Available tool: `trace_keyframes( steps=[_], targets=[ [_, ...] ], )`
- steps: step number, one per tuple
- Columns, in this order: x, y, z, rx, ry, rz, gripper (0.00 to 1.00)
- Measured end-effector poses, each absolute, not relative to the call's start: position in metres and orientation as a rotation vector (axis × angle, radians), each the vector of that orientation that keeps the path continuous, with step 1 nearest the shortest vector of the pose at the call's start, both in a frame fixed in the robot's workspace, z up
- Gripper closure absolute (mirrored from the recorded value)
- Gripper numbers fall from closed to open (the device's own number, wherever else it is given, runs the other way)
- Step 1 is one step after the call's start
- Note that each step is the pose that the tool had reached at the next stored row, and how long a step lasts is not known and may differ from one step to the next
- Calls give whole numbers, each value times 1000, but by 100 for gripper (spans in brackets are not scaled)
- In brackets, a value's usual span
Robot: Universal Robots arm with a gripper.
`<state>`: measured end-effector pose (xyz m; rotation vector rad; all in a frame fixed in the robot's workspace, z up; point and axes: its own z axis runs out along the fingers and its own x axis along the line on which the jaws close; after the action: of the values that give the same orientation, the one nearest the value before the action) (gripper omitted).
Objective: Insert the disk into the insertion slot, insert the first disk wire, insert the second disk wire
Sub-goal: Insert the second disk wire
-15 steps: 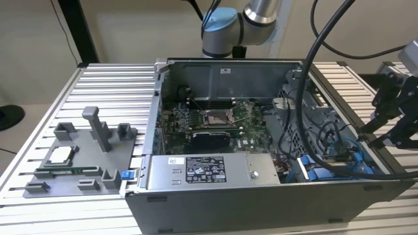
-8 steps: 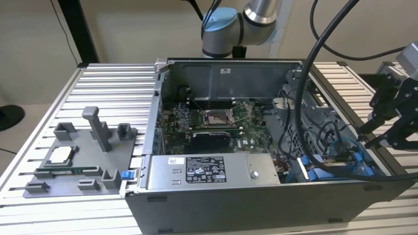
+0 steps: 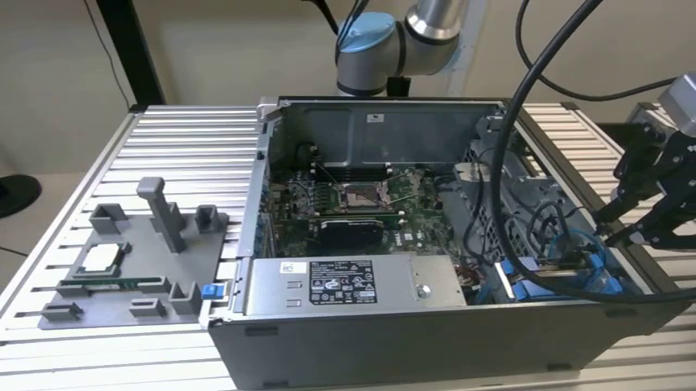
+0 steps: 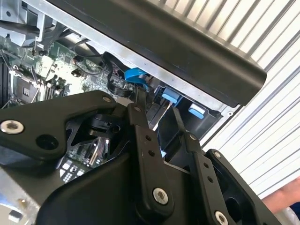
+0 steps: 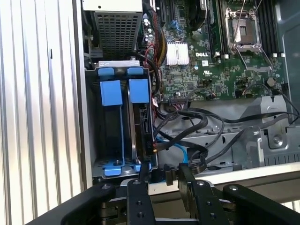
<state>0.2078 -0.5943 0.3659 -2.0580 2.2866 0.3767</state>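
Claw (image 5: pixel 162 168) hangs over case (image 3: pixel 381 342) corner, fingers (image 5: pixel 138 193) apart, gripping nothing visible. Disk (image 5: pixel 143 123) already on edge in slot (image 5: pixel 91 117), plug side facing loose wires (image 5: pixel 187 127), prob. so they reach.

You see the disk (image 5: pixel 142 119) edge-on in the insertion slot (image 5: pixel 91 131) in the first wrist view, label hidden; the gripper (image 5: pixel 162 169) covers one end of the slot.
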Motion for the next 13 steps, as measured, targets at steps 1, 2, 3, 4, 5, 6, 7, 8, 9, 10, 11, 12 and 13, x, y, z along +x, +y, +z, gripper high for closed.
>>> trace_keyframes(
  steps=[1, 2, 3, 4, 5, 6, 7, 8, 9, 10, 11, 12, 13],
  targets=[
    [208, -594, 366, -2057, 2285, 379, 0],
    [208, -594, 366, -2055, 2283, 382, 0],
    [208, -594, 366, -2053, 2280, 385, 0],
    [208, -594, 366, -2051, 2278, 387, 0],
    [208, -594, 366, -2050, 2276, 389, 0],
    [208, -594, 366, -2047, 2275, 391, 0],
    [208, -594, 366, -2045, 2274, 393, 0],
    [208, -594, 366, -2042, 2274, 395, 0],
    [208, -594, 366, -2039, 2274, 397, 0],
    [208, -594, 366, -2034, 2275, 400, 0],
    [208, -594, 366, -2028, 2276, 403, 0],
    [208, -594, 366, -2021, 2277, 406, 0],
    [208, -594, 366, -2017, 2279, 408, 0]
  ],
)
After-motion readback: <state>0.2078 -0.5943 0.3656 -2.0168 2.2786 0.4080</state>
